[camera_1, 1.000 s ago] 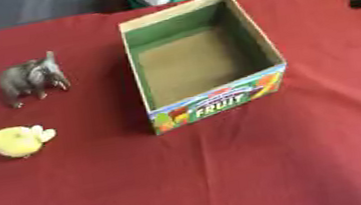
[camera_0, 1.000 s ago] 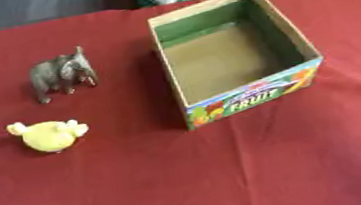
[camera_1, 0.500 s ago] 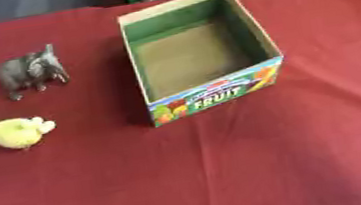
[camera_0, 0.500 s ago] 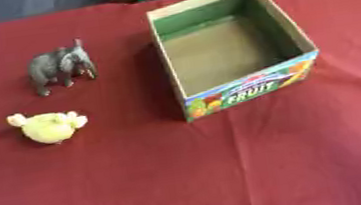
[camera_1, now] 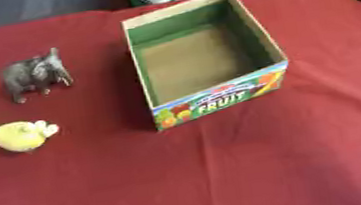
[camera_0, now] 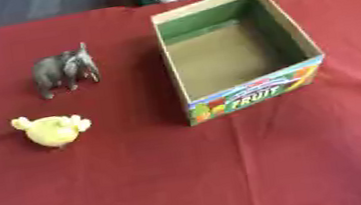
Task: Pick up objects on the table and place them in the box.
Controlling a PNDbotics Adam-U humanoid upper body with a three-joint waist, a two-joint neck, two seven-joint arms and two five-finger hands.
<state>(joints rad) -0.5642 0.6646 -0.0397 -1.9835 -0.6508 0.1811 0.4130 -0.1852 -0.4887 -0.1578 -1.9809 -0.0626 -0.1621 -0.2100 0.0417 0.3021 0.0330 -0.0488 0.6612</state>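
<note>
Nothing was picked yet: the grey elephant [camera_0: 65, 70] at upper left and yellow toy [camera_0: 52, 131] below it stood on the red surface [camera_0: 230, 178], left of the empty box [camera_0: 234, 51]. No robot hand showed clearly; next, one should reach a toy.

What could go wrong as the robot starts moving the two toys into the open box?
1. The grey elephant stands upright on thin legs, so a sideways touch might tip it.
2. The yellow toy looks rounded and could roll away on the red cloth.
3. The box looks like light cardboard; an arm crossing from the left might nudge it. Neither hand is clearly visible, so approach paths are uncertain.
</note>
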